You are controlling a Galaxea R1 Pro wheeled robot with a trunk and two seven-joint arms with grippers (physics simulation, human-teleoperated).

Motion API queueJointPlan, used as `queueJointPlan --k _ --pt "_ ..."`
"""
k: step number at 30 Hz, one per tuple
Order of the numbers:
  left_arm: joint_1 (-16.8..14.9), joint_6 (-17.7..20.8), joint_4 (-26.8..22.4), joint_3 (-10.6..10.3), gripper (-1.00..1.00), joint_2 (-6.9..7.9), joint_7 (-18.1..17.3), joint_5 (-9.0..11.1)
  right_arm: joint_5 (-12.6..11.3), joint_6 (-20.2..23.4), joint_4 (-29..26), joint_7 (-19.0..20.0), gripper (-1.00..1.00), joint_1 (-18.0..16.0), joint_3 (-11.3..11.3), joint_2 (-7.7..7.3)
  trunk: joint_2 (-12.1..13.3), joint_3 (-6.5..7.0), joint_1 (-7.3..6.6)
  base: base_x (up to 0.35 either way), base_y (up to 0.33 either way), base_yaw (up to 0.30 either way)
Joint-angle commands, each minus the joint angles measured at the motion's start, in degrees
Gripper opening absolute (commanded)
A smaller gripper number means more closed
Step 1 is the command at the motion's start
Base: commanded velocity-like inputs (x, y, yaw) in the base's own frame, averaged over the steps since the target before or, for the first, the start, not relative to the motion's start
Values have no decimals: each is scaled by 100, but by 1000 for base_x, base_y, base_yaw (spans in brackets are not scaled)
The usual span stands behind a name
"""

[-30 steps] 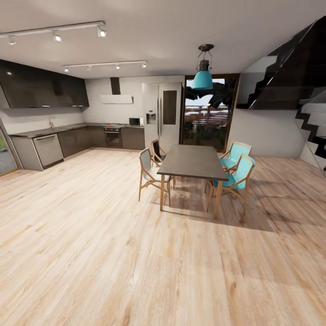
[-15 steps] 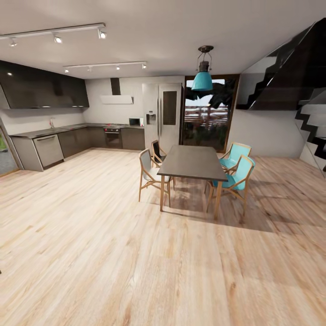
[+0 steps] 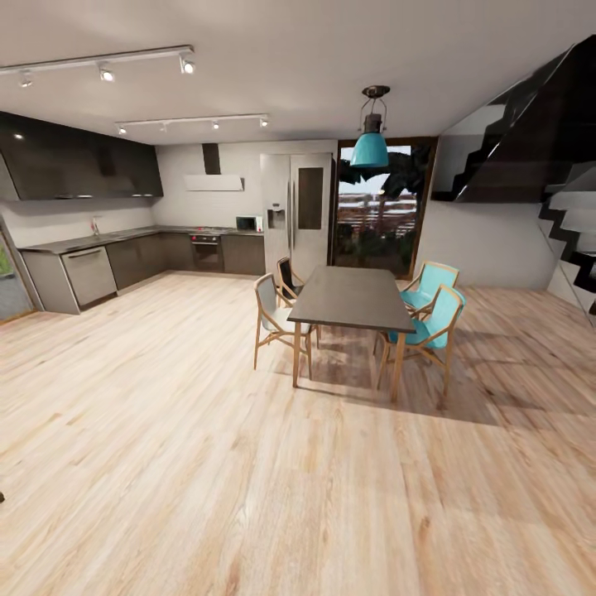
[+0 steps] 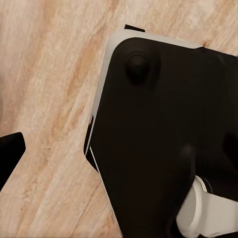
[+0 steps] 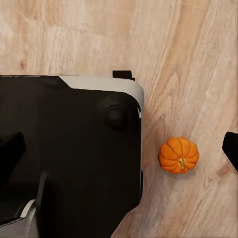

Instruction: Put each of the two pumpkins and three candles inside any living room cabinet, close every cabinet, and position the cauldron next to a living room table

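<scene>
One small orange ribbed pumpkin [image 5: 178,154] with a short pale stem lies on the pale wood floor, close beside my black, white-edged base [image 5: 69,148]. In the right wrist view my right gripper [image 5: 120,148] hangs above base and floor, open, with one dark fingertip at each side of the picture and nothing between them. The pumpkin lies below, nearer one fingertip [image 5: 231,148]. In the left wrist view my left gripper [image 4: 119,148] hangs open over the base [image 4: 163,139], one dark fingertip [image 4: 10,148] standing over bare floor.
Ahead stands a tall dark dining table [image 3: 352,296] with blue and grey chairs [image 3: 432,319]. A dark kitchen counter [image 3: 124,248] and fridge [image 3: 296,211] line the far wall. A black staircase [image 3: 571,207] rises at the right. Open wood floor [image 3: 207,463] lies between me and the table.
The head view has barely shifted. A small dark speck has come in at its lower left edge.
</scene>
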Motion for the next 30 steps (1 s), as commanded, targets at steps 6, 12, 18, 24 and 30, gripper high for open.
queueJointPlan --k 6,12,18,24,30 --pt "-336 -2 9 34 100 -5 -6 113 -1 191 -15 -8 100 -475 1 1 234 98 -131 0 0 0" --pt "-366 -1 27 34 100 -29 2 167 7 174 5 -3 100 -554 22 20 475 206 -263 0 0 0" --pt "-369 -10 36 37 100 -32 0 174 8 169 29 0 100 -562 20 19 715 313 -394 0 0 0" --pt "-369 -27 43 34 100 -33 -2 176 8 179 44 0 100 -563 26 26 956 421 -526 0 0 0" --pt "-369 -27 47 37 100 -33 -2 176 1 179 46 2 100 -564 20 20 1196 529 -658 0 0 0"
